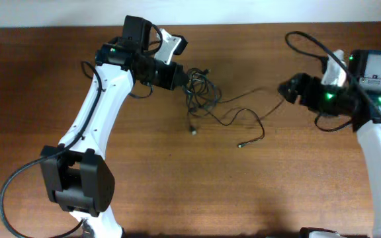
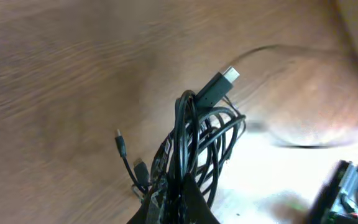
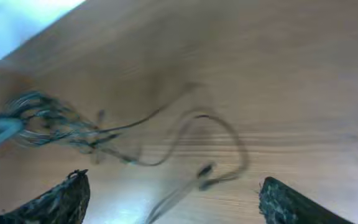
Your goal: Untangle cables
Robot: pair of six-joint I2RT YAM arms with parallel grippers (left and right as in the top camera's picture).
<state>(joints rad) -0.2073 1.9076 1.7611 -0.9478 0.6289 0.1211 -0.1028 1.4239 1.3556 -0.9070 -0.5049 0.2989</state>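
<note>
Overhead: your left arm (image 1: 94,112) rises from the near left corner and bends toward the far middle. The left hand (image 1: 179,77) points right and is clenched on one side of the cables (image 1: 202,92), a tangled clump held above the brown surface (image 1: 144,172). Thin strands trail right from the clump, and two loose ends lie near the middle. Your right arm (image 1: 376,145) comes in from the right edge, with the right hand (image 1: 286,88) pointing left near the longest strand.

Left wrist: at the bottom edge, the left hand (image 2: 176,208) grips the cables (image 2: 194,140) tightly. Loops fan upward, and a plug (image 2: 219,86) sticks out on top.

Right wrist: the right hand (image 3: 173,183) is released, its fingers (image 3: 58,199) spread wide at the lower corners. The cables (image 3: 48,121) are blurred at the left, with strands curling across the surface ahead.
</note>
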